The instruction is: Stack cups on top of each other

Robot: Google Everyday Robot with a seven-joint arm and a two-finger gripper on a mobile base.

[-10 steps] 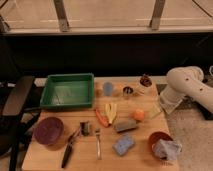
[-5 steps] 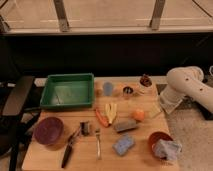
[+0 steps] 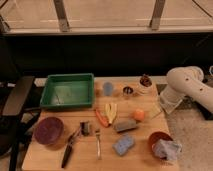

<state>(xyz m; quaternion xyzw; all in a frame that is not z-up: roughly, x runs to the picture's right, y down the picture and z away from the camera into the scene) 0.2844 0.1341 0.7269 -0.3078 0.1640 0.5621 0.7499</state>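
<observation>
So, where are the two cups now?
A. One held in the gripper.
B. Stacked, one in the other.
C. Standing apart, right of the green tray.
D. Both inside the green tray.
C: the blue cup and the metal cup stand apart on the table, right of the green tray; the gripper is by the table's right edge, touching neither.

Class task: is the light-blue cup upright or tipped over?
Upright: the light-blue cup stands on its base, open rim up, beside the metal cup, not stacked. The gripper is at the right edge of the table.
</observation>
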